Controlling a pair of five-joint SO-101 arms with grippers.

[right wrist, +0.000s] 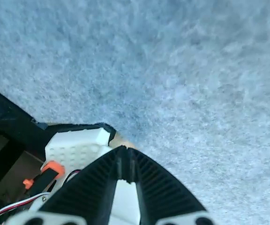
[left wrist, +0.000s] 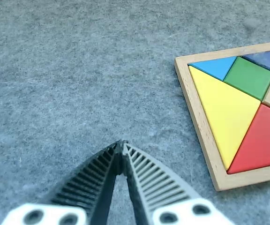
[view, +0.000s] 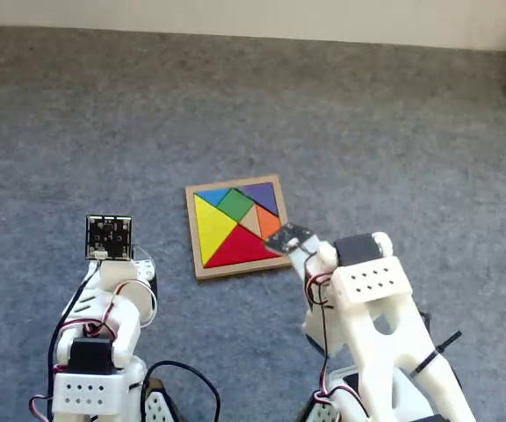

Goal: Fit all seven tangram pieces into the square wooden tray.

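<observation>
The square wooden tray [view: 194, 236] lies flat on the grey carpet-like cover [view: 367, 132] near the middle of the table, turned slightly askew. All seven pieces sit inside it. The large yellow triangle [view: 211, 227] fills the left side and the large red triangle [view: 240, 251] the near side. The small blue triangle [view: 213, 195] is in the far left corner, with the green square [view: 235, 204] just beside it. The dark blue triangle [view: 260, 195] takes the far right corner, the small tan triangle [view: 250, 220] lies at the centre, and the orange parallelogram [view: 269, 221] is against the right edge.

The left arm [view: 117, 299] stands to the left of the tray, apart from it. The left gripper [left wrist: 122, 146] hangs over bare cover with its jaws closed on nothing. The right arm [view: 372, 281] has its wrist over the tray's near right corner. The right gripper [right wrist: 125, 150] also has its jaws pressed together and empty; beyond its tips are a white plastic block [right wrist: 76, 143] and grey cover.
</observation>
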